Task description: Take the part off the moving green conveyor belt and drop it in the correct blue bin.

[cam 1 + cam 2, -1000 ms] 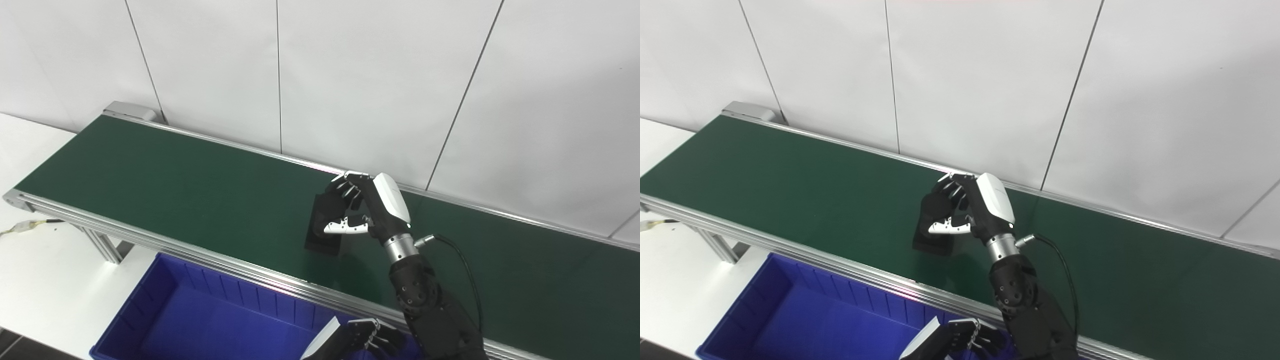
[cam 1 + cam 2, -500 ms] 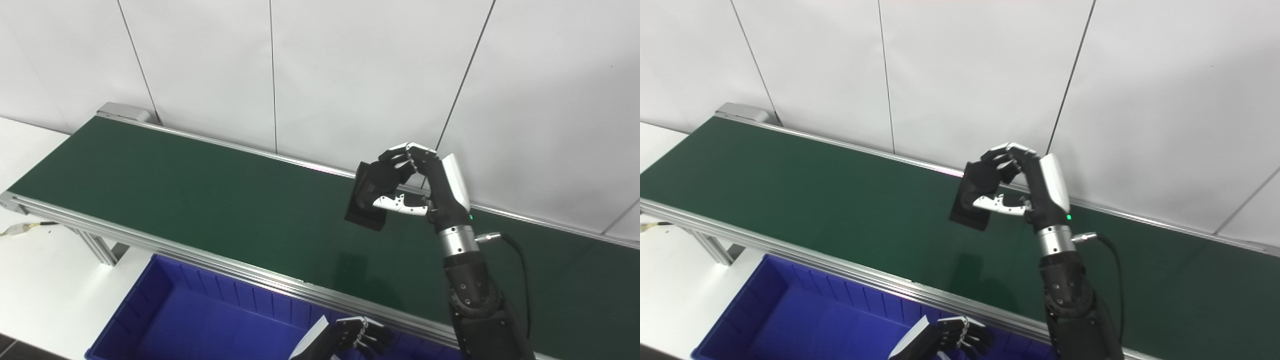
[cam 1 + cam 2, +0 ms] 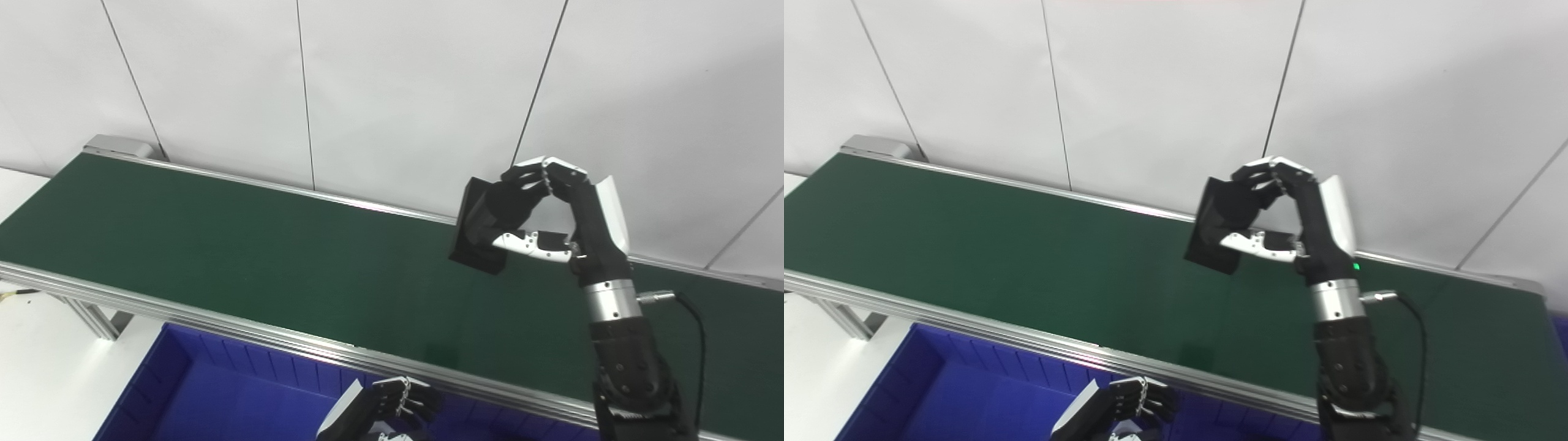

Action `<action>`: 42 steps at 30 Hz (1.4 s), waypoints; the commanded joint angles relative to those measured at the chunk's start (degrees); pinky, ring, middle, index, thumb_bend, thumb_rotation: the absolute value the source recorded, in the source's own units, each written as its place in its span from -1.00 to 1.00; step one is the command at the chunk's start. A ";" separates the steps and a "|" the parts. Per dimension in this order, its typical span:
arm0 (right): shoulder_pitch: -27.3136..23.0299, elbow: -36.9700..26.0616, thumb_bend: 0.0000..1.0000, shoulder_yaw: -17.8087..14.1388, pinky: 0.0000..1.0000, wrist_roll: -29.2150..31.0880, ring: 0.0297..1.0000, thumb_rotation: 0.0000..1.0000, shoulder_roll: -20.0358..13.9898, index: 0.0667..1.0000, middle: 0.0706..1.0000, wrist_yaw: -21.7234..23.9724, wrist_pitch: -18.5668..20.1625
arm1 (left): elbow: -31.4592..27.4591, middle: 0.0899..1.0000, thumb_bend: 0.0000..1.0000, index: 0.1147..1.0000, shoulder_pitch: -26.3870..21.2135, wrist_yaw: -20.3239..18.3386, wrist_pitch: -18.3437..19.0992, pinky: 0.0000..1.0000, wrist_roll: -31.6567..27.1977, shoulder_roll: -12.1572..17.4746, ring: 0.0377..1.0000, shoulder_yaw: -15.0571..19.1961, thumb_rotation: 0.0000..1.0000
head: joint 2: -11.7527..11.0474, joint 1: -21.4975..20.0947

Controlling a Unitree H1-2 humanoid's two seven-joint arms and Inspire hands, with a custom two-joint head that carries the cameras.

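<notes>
Part: flat black block (image 3: 476, 236), clamped between the fingers and thumb of the right hand (image 3: 566, 214), lifted clear of the belt; its details are lost in the dark.
Conveyor belt (image 3: 245, 245): below that hand.
Blue bin (image 3: 245, 398): nearer, cut off by the frame.
Left hand (image 3: 1115, 404): over the bin, fingers curled, partly cropped; grip unclear.
</notes>
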 commanded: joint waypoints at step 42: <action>34.35 -20.61 0.04 -0.37 -0.23 -4.97 -0.20 -1.00 2.45 -0.03 -0.11 0.28 1.33 | -15.78 0.27 0.43 0.30 2.70 -4.05 8.53 0.11 -9.50 6.45 0.22 7.05 0.35 | 11.61 -13.33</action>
